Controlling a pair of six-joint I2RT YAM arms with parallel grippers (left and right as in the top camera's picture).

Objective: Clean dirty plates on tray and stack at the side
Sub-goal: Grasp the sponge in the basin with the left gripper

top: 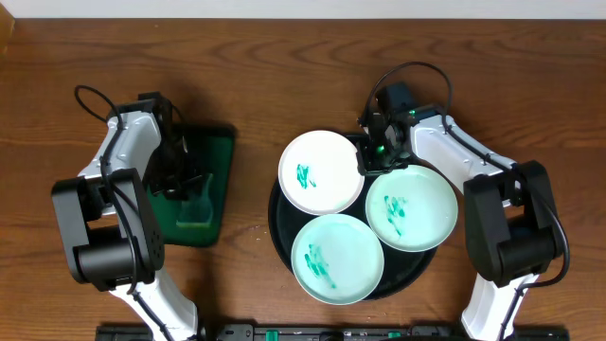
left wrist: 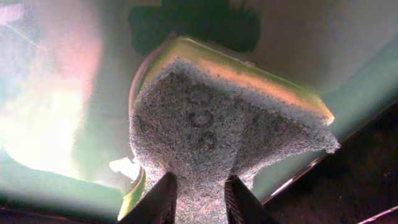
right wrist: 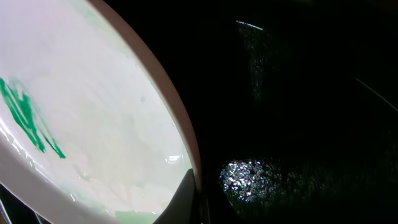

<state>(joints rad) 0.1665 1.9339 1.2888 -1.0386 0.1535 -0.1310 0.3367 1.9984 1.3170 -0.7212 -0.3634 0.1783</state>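
**Dirty plates, three, white with a mint tint.** All lie on the black tray (top: 280, 225), right of centre on the table (top: 246, 76), each with a teal-green smear.
- Upper-left plate (top: 320, 172): the whitest of the three. Its left edge reaches out past the tray's rim. The right wrist view shows its smear near the left of the frame and its rim (right wrist: 184, 143) running diagonally.
- Right plate (top: 411, 208): lies just beside the upper-left plate.
- Lower plate (top: 337, 258): lies close against the other two.

**Right gripper** (top: 367, 161): at the right edge of the upper-left plate. In the wrist view one finger (right wrist: 180, 200) lies on the plate's inner side and the other sits dark on the outer side, so the jaws pinch the rim.

**Left gripper** (top: 180, 182): well apart from the plates, over the green tray (top: 220, 152). Its jaws clamp the narrow end of a grey-faced sponge (left wrist: 217, 124) with a yellow backing.
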